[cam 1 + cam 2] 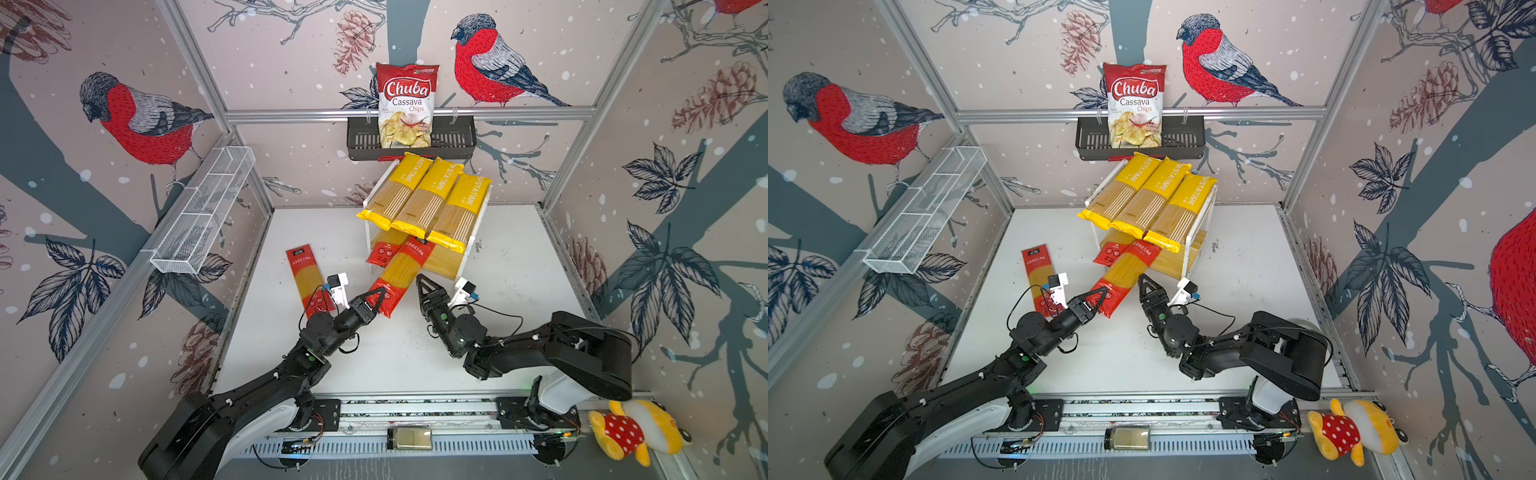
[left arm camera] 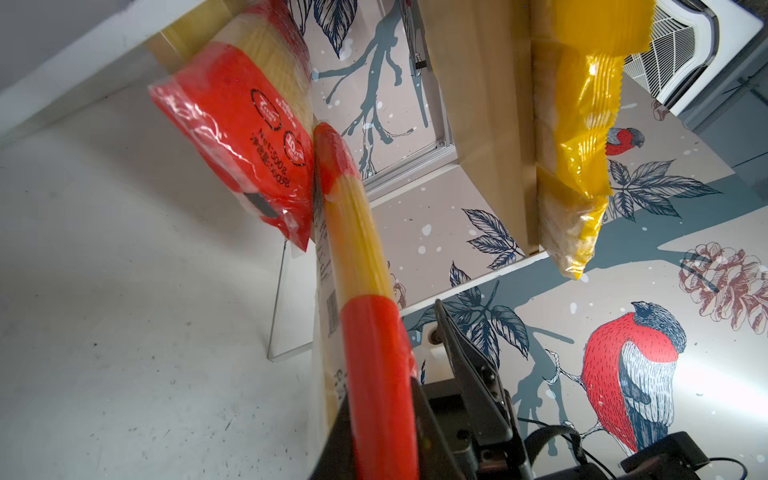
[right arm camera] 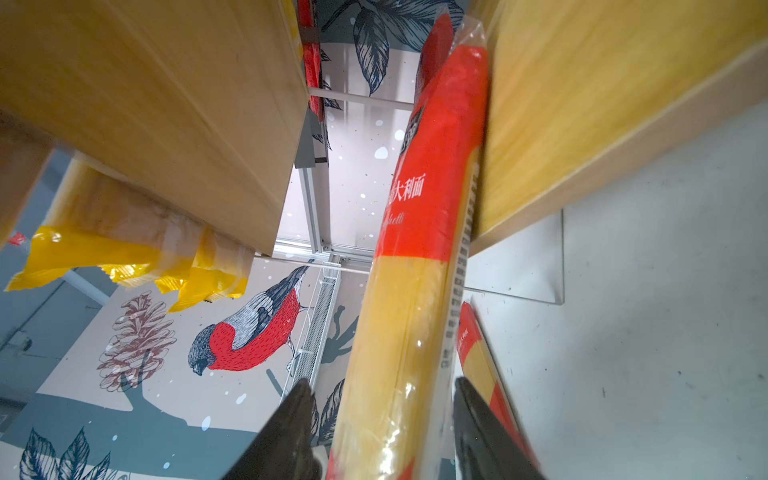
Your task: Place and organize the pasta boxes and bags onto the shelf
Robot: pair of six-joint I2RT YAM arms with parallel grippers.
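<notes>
The left gripper (image 1: 380, 294) is clamped on the near red end of a red pack (image 1: 401, 266). The pack slants toward 1 o'clock, its far end on the shelf's (image 1: 446, 264) lower tier. At the pack's 3 o'clock, just beside it, the right gripper (image 1: 424, 284) stands open, holding nothing.

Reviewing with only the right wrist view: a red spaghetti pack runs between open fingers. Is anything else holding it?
Observer: Yes. In both top views the left gripper is shut on the near red end of that red pack.
Operator: Is anything stored above the shelf?
Observer: A chips bag stands in the black basket hung above the shelf.
</notes>
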